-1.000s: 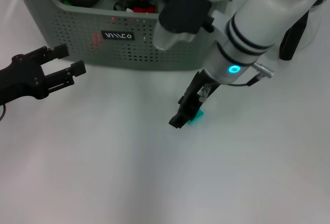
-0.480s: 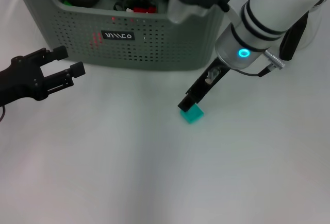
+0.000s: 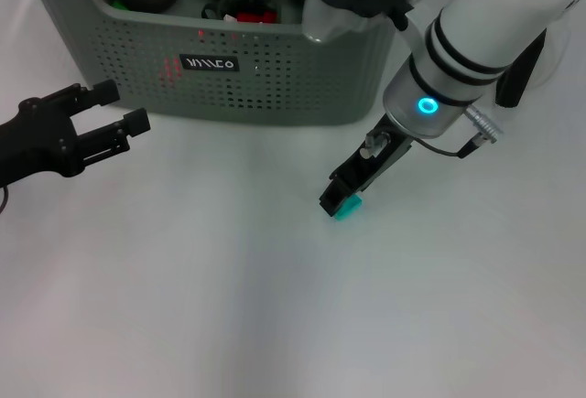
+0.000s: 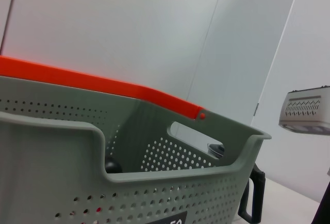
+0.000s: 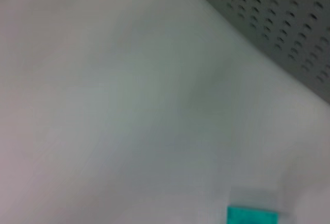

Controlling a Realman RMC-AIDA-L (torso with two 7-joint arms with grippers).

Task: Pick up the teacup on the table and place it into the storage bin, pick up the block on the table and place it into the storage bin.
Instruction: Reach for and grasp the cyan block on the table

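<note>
The small teal square block point(image 3: 349, 206) lies on the white table point(image 3: 229, 306) just right of the middle of the head view, in front of the right end of the storage bin and apart from it; in the right wrist view the same block point(image 5: 251, 216) shows at the lower edge of the frame, with a corner of the bin's perforated wall point(image 5: 278, 23) in the upper right. The right gripper point(image 3: 337, 199), black and slim at the end of the white arm with a glowing cyan ring, is tipped down over the block, its tip covering the block's near left part; whether its fingers are spread or closed around the block cannot be told. The large grey-green plastic storage bin point(image 3: 275, 78) with perforated sides and a small black label with white lettering fills the upper left and upper middle of the head view, and holds several dark rounded things and something red, too hidden to name; no teacup can be made out for certain. The left gripper point(image 3: 117, 110), black, hangs at the left edge of the head view, in front of the bin's left end, its two fingers spread wide and holding nothing. The left wrist view looks across the bin's dipped rim point(image 4: 154, 175), with an orange-red strip point(image 4: 103, 85) running behind it.
</note>
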